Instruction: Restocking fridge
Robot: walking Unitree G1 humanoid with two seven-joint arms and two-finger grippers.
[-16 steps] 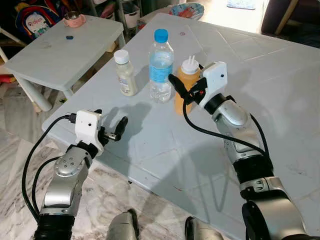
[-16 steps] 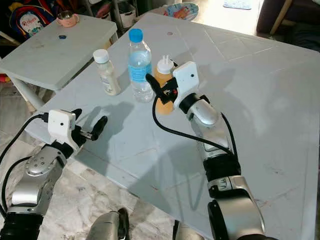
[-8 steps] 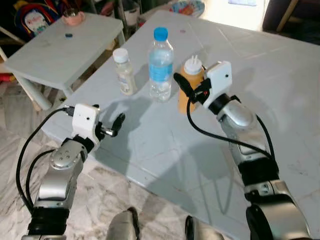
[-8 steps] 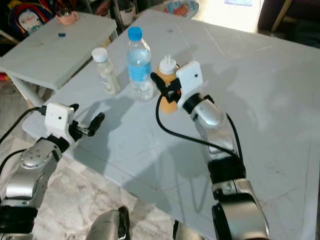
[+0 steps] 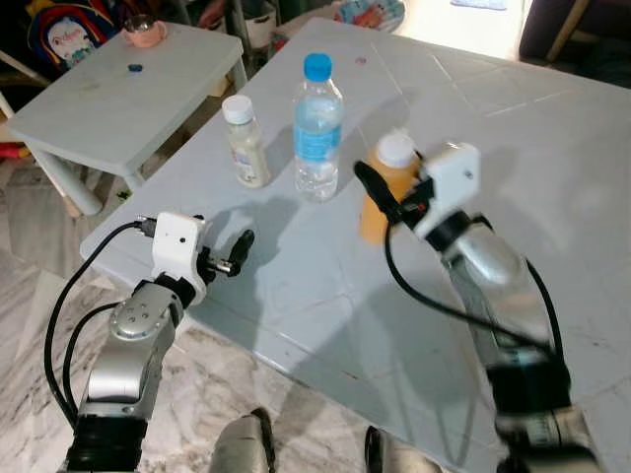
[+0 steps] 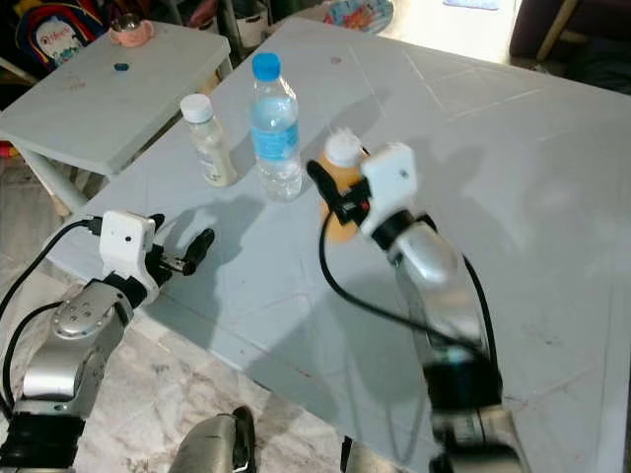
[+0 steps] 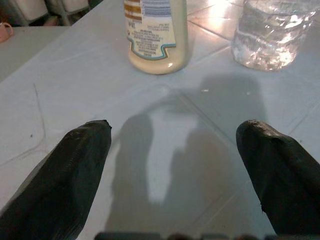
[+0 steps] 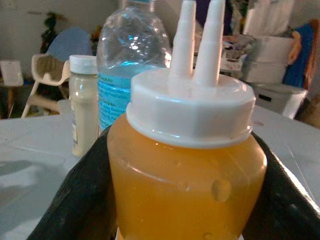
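Observation:
An orange squeeze bottle (image 5: 386, 187) with a white twin-nozzle cap sits between the fingers of my right gripper (image 5: 380, 202), which is shut on it over the middle of the white table (image 5: 552, 128). In the right wrist view black fingers (image 8: 75, 200) hug both sides of the orange squeeze bottle (image 8: 187, 170). Whether it rests on the table I cannot tell. A clear water bottle (image 5: 317, 128) with a blue cap and a small cream bottle (image 5: 245, 143) stand just beyond. My left gripper (image 5: 237, 251) hovers open over the table's near left corner, nothing between its fingers (image 7: 65, 185).
A low white side table (image 5: 118, 99) stands at the left with a pink cup (image 5: 145, 33) and a blue cap (image 5: 135, 69). A patterned plate (image 5: 367, 15) lies at the big table's far end. Marble floor (image 5: 30, 256) lies below the near table edge.
My right gripper has drawn the orange bottle toward me and to the right, away from the water bottle. The left gripper has barely shifted.

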